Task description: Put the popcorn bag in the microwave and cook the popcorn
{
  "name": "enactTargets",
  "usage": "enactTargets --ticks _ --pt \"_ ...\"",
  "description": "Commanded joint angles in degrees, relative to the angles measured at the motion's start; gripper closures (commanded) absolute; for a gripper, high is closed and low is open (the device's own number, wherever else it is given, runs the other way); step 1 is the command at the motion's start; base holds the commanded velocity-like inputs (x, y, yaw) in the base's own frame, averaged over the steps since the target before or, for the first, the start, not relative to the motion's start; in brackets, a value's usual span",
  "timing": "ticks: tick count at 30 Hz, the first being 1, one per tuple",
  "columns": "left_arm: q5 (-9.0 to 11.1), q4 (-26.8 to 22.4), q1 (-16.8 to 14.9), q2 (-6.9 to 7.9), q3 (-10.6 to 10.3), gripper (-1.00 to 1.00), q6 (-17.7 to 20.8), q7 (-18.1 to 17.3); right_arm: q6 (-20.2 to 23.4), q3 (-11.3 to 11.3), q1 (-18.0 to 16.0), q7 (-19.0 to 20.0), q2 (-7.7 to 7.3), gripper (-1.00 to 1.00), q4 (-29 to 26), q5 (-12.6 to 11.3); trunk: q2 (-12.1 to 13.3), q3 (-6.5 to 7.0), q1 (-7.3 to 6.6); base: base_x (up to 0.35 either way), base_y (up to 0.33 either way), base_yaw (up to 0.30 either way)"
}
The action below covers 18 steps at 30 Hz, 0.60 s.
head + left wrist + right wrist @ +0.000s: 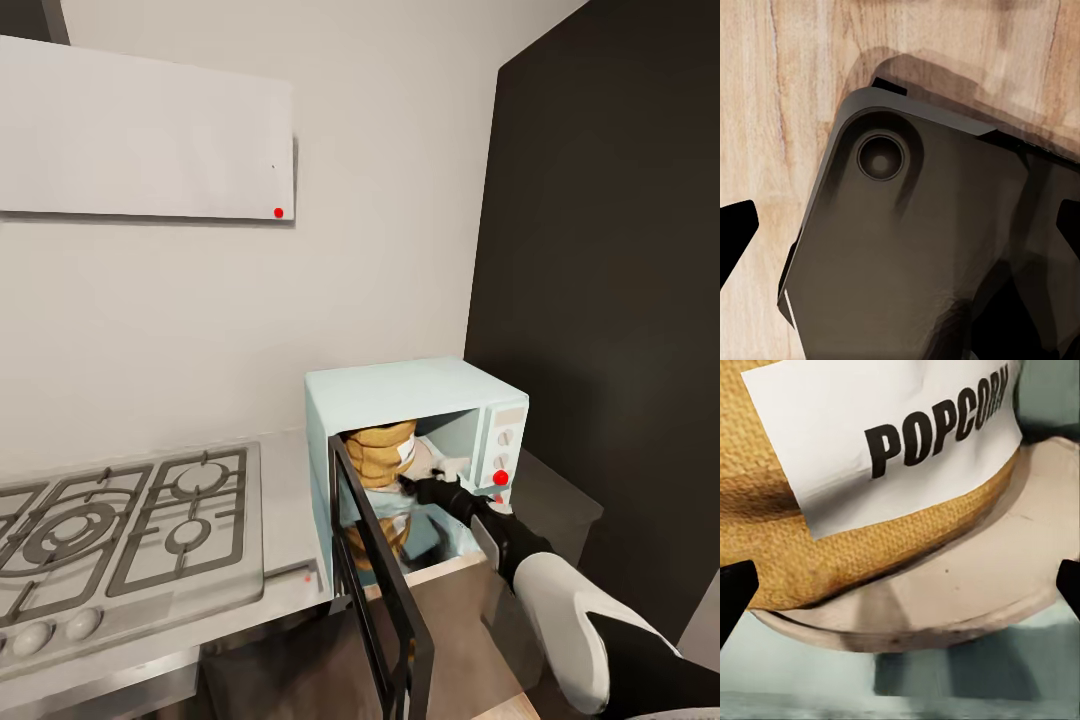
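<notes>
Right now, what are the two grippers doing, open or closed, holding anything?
Left gripper: jaws open, holding nothing.
Right gripper: jaws open, at the popcorn bag inside the microwave, not gripping it.

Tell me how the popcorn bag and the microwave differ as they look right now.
The popcorn bag is orange-brown woven-looking sacking with a white label; the microwave is a smooth pale mint-blue box. The bag is far smaller and sits inside the microwave on the pale turntable, while the microwave stands on the countertop with its dark door swung open. Both stand upright.
</notes>
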Motion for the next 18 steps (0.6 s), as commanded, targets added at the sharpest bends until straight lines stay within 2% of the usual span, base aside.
enactTargets --ticks 1,4,6,7,10,18 --pt "0.28 0.04 -0.04 -0.01 -0.08 -1.00 -0.19 0.02 0.08 -0.42 -0.05 1.70 -1.12 -1.00 -0.13 0.63 -0.05 -0.08 0.00 0.000 0.000 0.000" --pt "0.14 0.04 -0.04 -0.01 -0.05 -1.00 -0.19 0.02 3.17 -0.53 -0.05 3.93 -5.62 -1.00 -3.53 0.22 -0.05 -0.08 0.00 0.000 0.000 0.000" --pt "0.11 0.04 -0.04 -0.01 -0.04 -1.00 -0.19 0.02 9.45 -0.95 -0.05 7.82 -8.74 -1.00 -8.47 -0.25 -0.05 -0.08 0.00 0.000 0.000 0.000" --pt "0.11 0.04 -0.04 -0.01 -0.05 -1.00 -0.19 0.02 11.80 -1.08 -0.05 10.45 -9.67 -1.00 -10.24 -0.28 -0.05 -0.08 0.00 0.000 0.000 0.000" --pt "0.10 0.04 -0.04 -0.01 -0.05 -1.00 -0.19 0.02 14.12 -1.17 -0.05 12.94 -10.24 -1.00 -11.88 -0.25 -0.05 -0.08 0.00 0.000 0.000 0.000" --pt "0.10 0.04 -0.04 -0.01 -0.06 -1.00 -0.19 0.02 15.18 -1.10 -0.05 13.34 -10.32 -1.00 -12.22 -0.11 -0.05 -0.08 0.00 0.000 0.000 0.000"
